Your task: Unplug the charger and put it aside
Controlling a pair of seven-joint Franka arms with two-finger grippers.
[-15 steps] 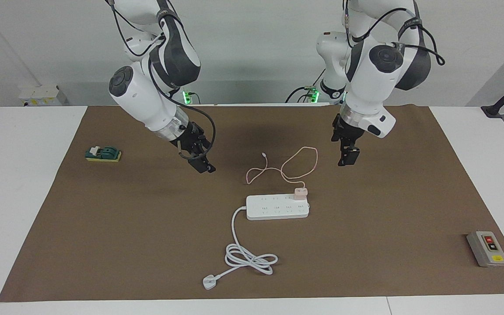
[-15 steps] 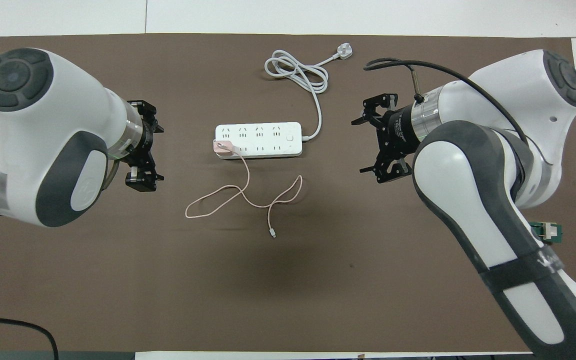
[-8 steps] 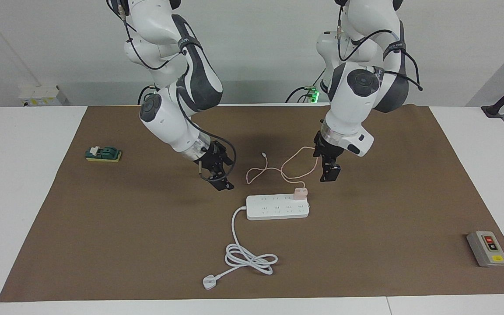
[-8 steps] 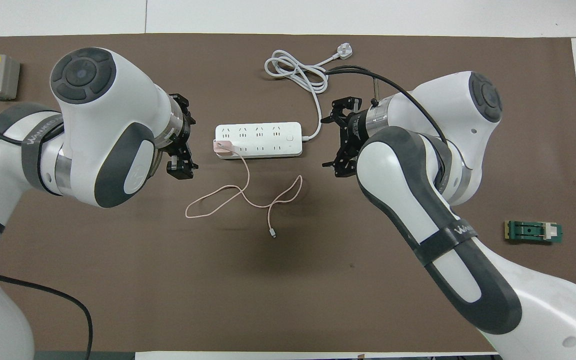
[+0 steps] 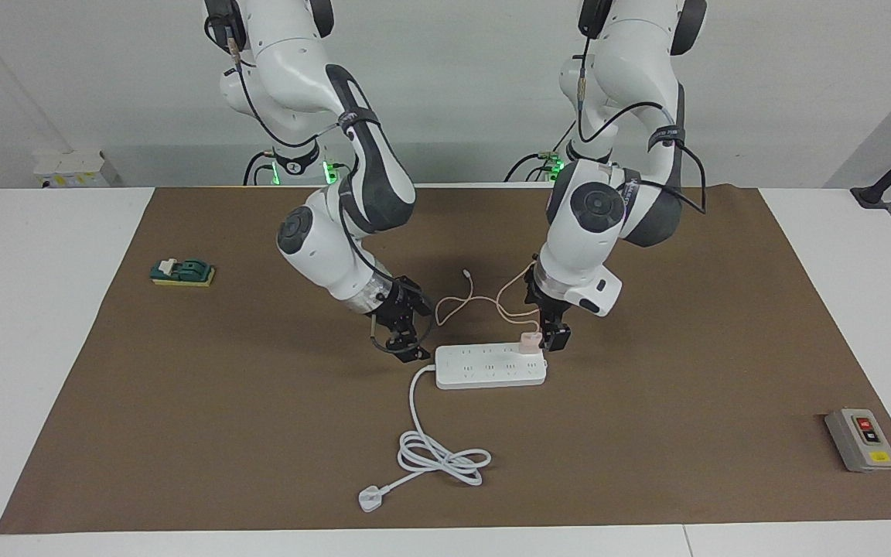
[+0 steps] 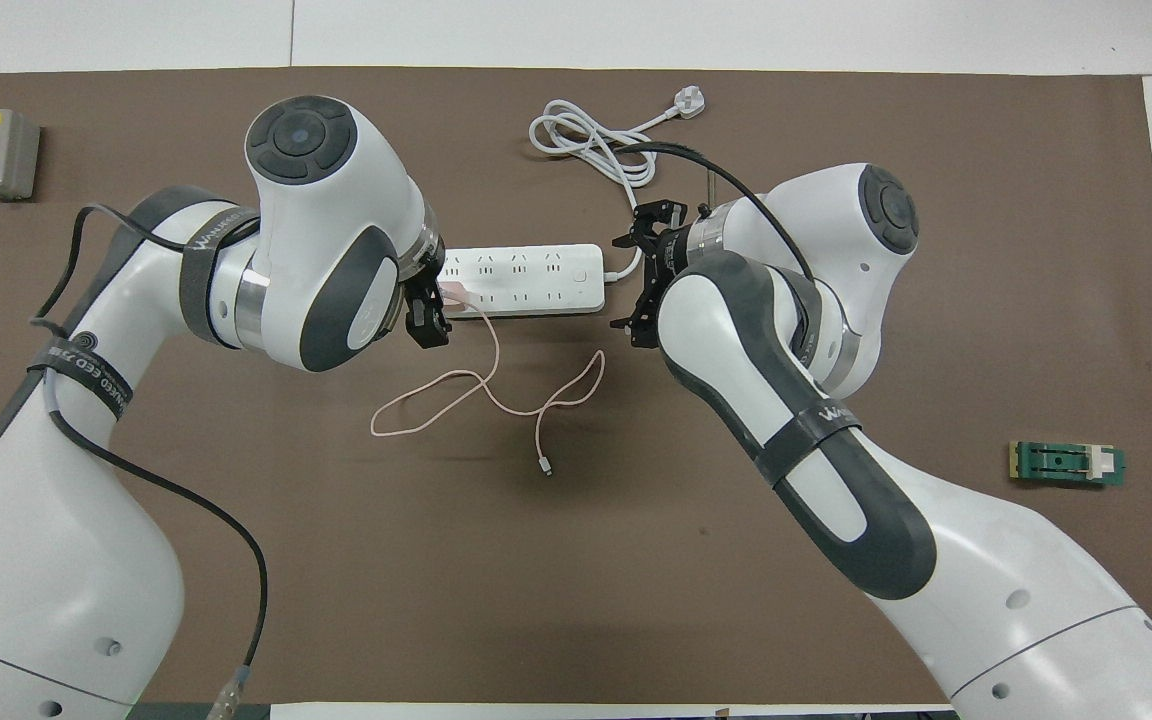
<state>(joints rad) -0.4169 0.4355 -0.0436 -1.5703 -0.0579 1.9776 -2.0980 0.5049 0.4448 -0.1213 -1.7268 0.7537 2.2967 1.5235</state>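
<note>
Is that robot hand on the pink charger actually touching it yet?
Cannot tell. In the facing view the left gripper sits right against the charger on the power strip, but neither view shows contact or gap plainly.

Two white Franka arms with dark grey joint panels

Each arm has glossy white rounded shells, grey round end caps, a black strap with white lettering, a thin black cable looping along the links, a silver wrist ring and a black two-finger gripper: left gripper point(image 5: 552, 337), right gripper point(image 5: 412, 350). Green lights glow at both bases.
</note>
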